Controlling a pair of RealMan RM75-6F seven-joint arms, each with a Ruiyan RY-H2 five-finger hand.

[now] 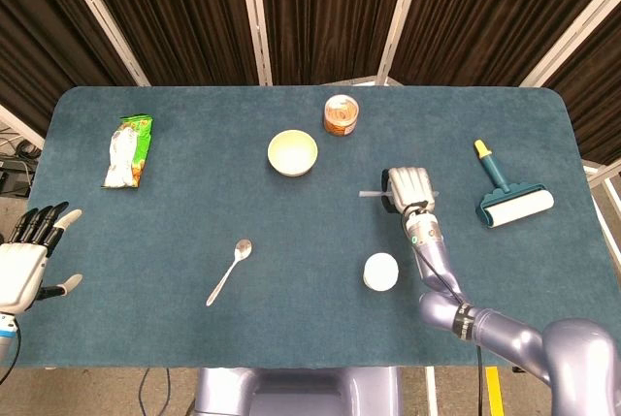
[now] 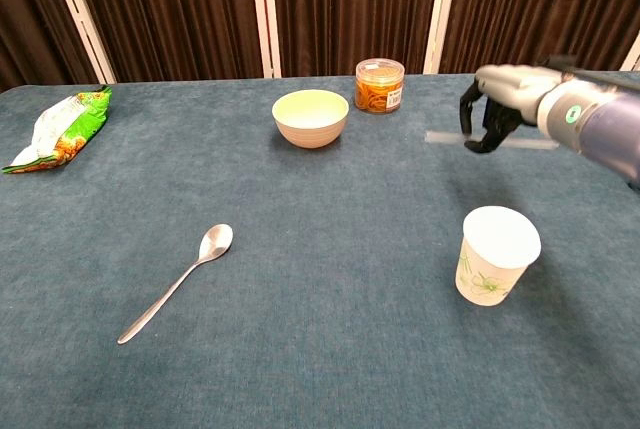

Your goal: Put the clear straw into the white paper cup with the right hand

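Right hand (image 1: pixel 409 186) shows in the head view, its fingers closed around the clear straw (image 1: pixel 370 194), whose end pokes out sideways. Just nearer the table's (image 1: pixel 175 338) front edge stands the white paper cup (image 1: pixel 381 272), apart from the hand. Off the front left corner the left hand (image 1: pixel 29 261) holds nothing, fingers spread.

From the chest view the right hand (image 2: pixel 500 99) grips the straw (image 2: pixel 440 136) level, lifted clear of the cloth, farther back than the cup (image 2: pixel 495 255). A bowl (image 2: pixel 311 117) and a spoon (image 2: pixel 180 280) sit toward the middle.
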